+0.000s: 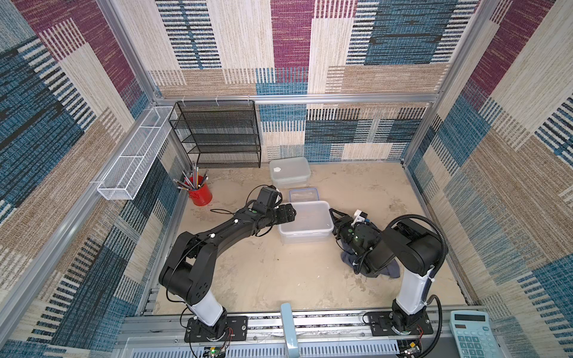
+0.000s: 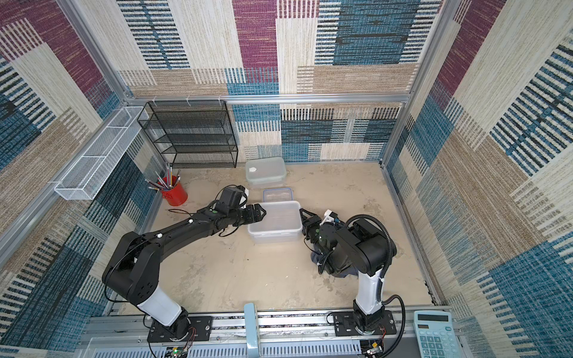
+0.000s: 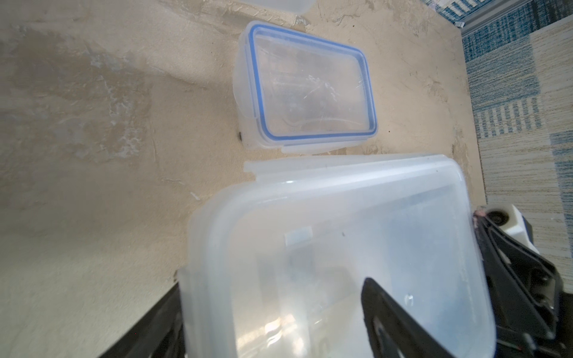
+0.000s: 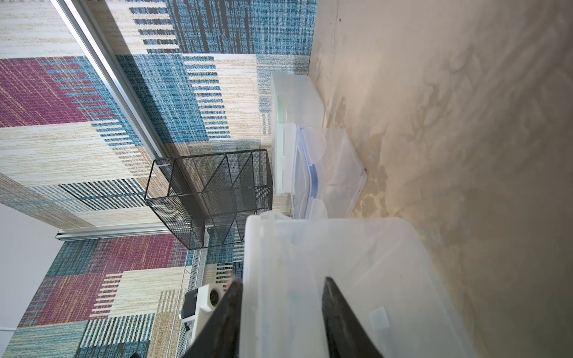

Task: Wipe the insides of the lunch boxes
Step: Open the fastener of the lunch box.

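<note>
Lunch boxes (image 1: 305, 221) are translucent plastic, rectangular, round-cornered.

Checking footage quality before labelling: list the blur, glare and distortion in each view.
Top views: evenly lit, but the wide lens splays the walls outward. Left wrist: big box soft, with a glare patch; small box crisp. Right wrist: near finger blurred, rack sharp.

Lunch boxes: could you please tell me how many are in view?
3. The large lunch box sits in the middle; the small blue-rimmed lunch box is just behind it; the medium lunch box is farthest back. None seems hidden.
</note>
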You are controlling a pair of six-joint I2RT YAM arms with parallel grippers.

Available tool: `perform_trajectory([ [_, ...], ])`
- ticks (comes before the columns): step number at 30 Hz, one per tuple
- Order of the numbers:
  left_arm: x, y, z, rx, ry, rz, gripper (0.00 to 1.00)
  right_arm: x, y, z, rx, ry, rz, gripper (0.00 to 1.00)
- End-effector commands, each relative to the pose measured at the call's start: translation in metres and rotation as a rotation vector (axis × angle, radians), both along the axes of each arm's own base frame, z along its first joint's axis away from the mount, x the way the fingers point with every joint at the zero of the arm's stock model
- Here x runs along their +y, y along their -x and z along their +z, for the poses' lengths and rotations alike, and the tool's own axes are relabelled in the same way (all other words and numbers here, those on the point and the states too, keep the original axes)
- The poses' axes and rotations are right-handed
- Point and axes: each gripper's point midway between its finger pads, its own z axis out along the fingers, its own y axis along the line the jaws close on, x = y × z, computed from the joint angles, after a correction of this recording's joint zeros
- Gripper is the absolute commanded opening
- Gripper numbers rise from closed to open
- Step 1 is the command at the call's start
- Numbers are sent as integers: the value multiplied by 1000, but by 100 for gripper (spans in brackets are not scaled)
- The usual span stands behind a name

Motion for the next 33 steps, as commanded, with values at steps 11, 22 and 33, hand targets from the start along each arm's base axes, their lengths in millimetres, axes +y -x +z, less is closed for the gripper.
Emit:
perform_trajectory([
  [11,-15,33,-18,117,11,-110,85,41,16,34,-158,114,164,0],
  [22,-11,39,-25,132,-5,-103,85,46,12,21,-133,286,133,0],
  [33,-10,42,-29,138,-12,-99,85,44,5,19,-126,421,98,0],
])
